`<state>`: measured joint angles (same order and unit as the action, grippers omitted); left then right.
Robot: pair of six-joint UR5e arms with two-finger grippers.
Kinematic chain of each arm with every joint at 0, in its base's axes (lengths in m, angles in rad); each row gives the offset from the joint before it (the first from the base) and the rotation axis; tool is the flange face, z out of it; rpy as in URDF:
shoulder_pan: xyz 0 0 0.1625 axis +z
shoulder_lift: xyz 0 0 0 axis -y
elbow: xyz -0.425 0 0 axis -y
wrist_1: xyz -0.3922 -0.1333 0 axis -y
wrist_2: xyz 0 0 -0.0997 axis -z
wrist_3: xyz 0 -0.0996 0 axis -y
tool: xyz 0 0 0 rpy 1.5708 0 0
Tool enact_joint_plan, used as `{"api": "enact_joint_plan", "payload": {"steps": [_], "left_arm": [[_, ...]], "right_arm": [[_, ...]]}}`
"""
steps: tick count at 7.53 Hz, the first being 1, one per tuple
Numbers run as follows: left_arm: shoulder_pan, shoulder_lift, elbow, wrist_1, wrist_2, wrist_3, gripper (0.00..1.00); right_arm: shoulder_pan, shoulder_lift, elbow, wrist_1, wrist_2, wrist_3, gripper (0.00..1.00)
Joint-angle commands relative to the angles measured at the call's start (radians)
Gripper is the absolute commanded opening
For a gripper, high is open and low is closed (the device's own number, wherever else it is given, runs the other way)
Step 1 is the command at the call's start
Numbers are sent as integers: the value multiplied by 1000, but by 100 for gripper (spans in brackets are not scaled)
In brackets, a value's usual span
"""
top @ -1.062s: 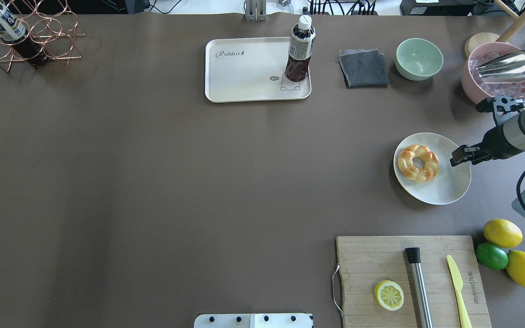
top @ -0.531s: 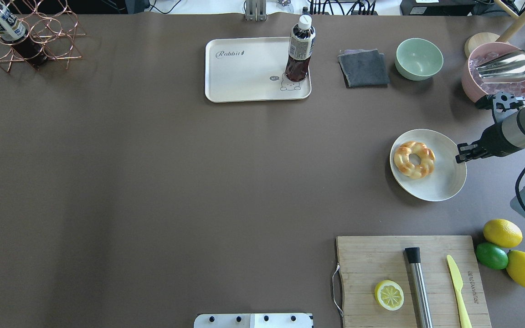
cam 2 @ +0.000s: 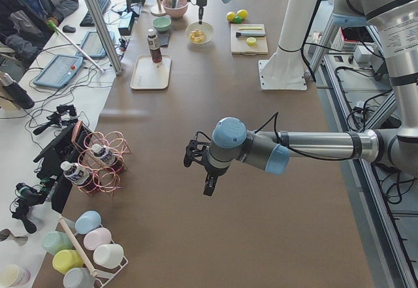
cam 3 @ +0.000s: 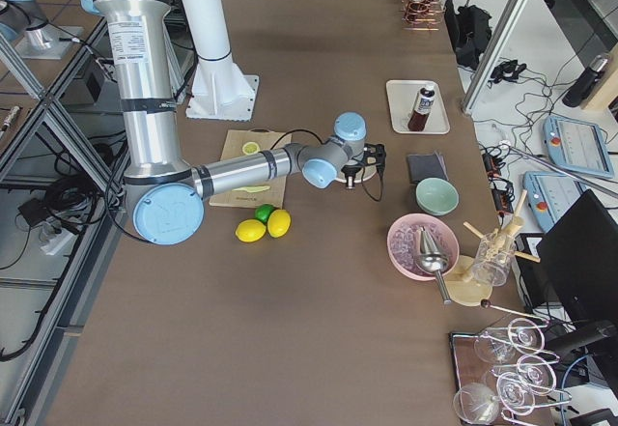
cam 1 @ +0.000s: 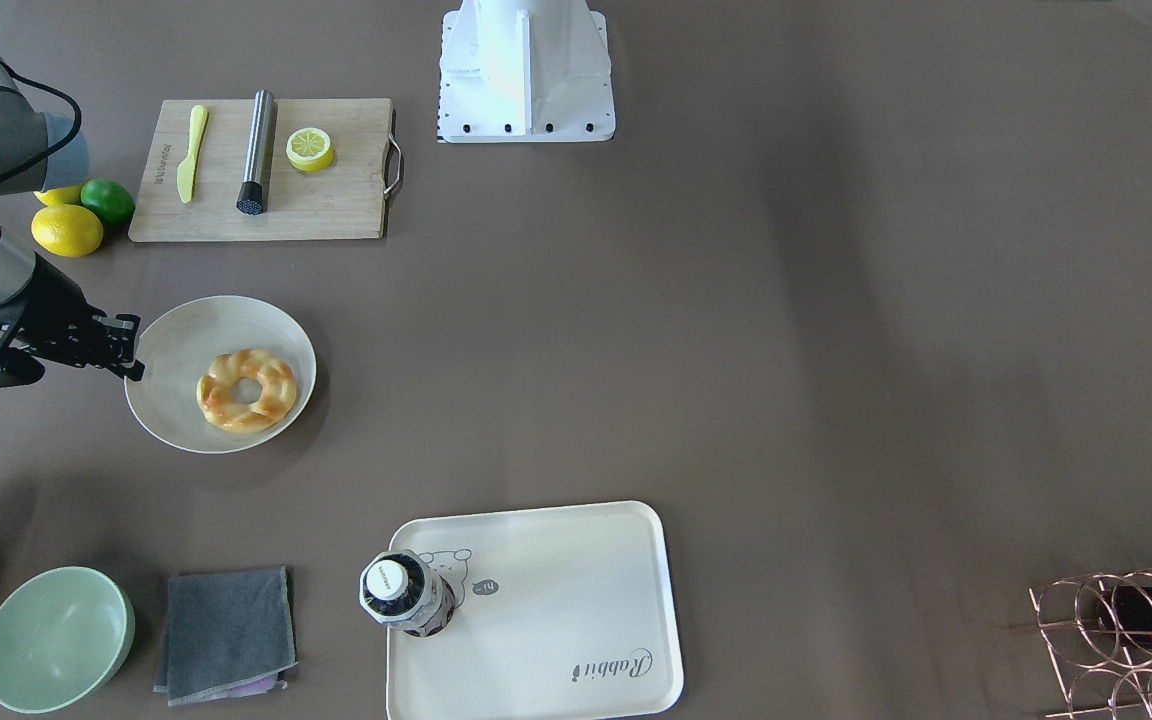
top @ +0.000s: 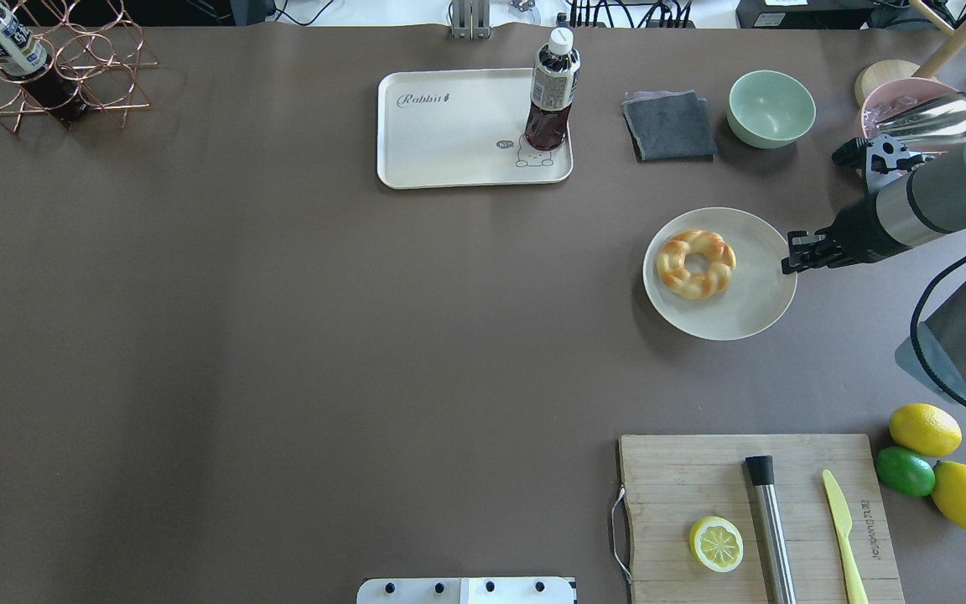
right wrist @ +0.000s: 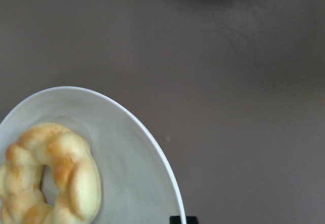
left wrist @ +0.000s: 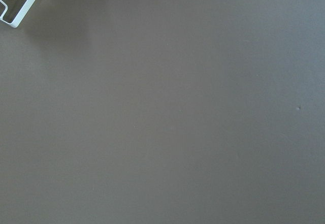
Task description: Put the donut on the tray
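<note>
Golden donut (top: 695,263) lies on the white plate (top: 743,310); right tool (top: 792,254) clamps its rim; left tool (cam 2: 208,187), open and empty.

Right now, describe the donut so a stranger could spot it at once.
Beyond the wooden cutting board on the robot's right side of the table sits a round white plate. The donut lies on it, alone: a golden braided ring with orange-brown toasted patches, unlike the flat yellow lemon half on the board.
</note>
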<state>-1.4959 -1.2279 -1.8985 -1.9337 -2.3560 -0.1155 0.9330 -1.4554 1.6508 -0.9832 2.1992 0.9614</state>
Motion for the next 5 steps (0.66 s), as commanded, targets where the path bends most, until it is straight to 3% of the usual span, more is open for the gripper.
{"api": "enact_joint_plan", "payload": {"steps": [1,2,5], "left_arm": [[213,-178,2,-4,0,-332,96],[289,-261,4,-2,1,-460,96],[539,-509,6,4,3,-915,97]], "right_arm": [[-68,27,105,-5,-9,152,0],[-110,33,148,-5,-10,237,0],[-202,162,162,-25,-50,442,0]]}}
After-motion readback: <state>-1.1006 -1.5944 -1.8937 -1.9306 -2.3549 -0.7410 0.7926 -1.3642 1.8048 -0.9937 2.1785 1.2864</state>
